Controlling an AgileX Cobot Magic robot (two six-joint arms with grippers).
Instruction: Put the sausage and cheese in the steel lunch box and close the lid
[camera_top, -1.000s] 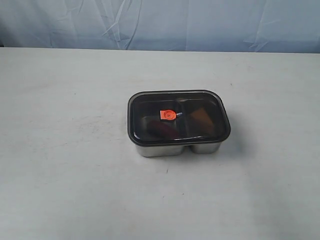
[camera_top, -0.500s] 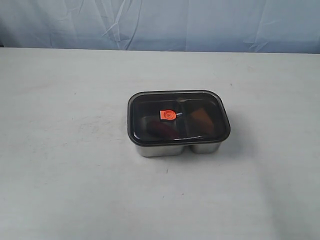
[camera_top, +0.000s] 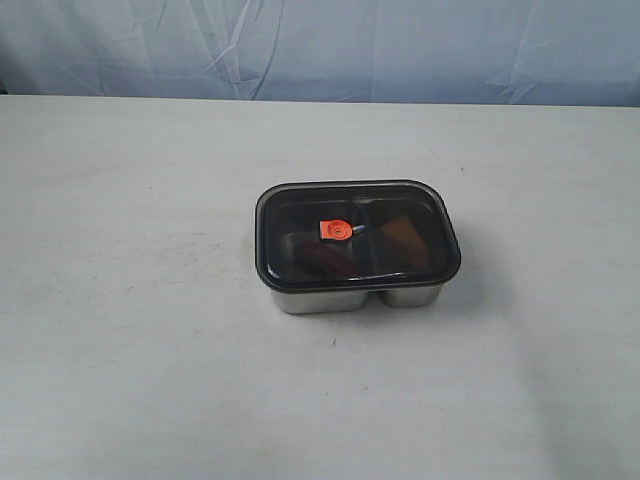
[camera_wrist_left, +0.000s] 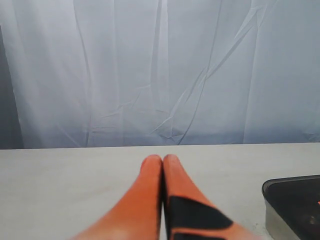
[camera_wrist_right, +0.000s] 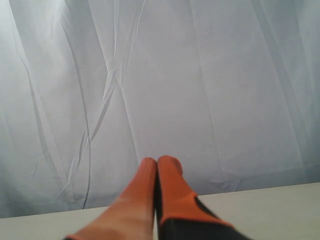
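Holding nothing: both pincers (camera_wrist_left: 162, 160) (camera_wrist_right: 157, 162) closed.

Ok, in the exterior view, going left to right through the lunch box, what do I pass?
Under the closed lid of the lunch box: sausage → divider → cheese.
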